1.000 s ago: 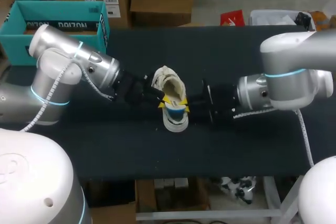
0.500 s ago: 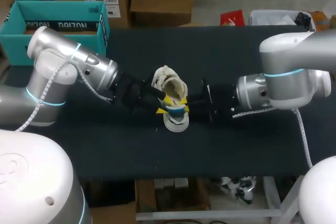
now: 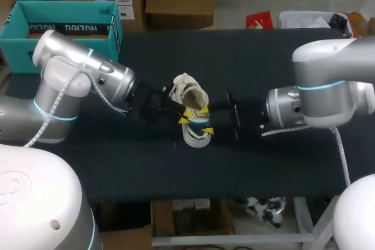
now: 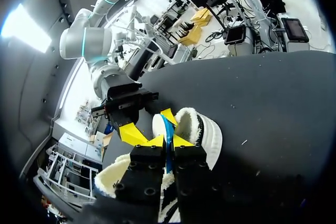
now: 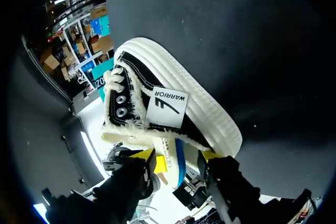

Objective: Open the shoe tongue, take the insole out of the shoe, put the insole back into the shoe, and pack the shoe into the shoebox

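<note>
A cream, fleece-lined shoe (image 3: 188,95) with a white sole stands mid-table, black-sided in the right wrist view (image 5: 157,103). A blue insole (image 4: 167,129) sticks up out of its opening. My left gripper (image 3: 186,118) comes in from the left and is shut on the insole's edge, its yellow tips (image 4: 181,140) pressed together on it. My right gripper (image 3: 206,127) is at the shoe's other side. It is open, its fingers (image 5: 144,155) standing apart on either side of the insole (image 5: 179,163) and the shoe's rim. The teal shoebox (image 3: 58,27) sits at the table's far left corner.
The black table top (image 3: 263,68) stretches out around the shoe on all sides. My two arms lie low over it from left and right and meet at the shoe.
My right gripper has opened and let go of the insole. The left gripper opened briefly and shut again on the insole. The shoe has shifted slightly.
</note>
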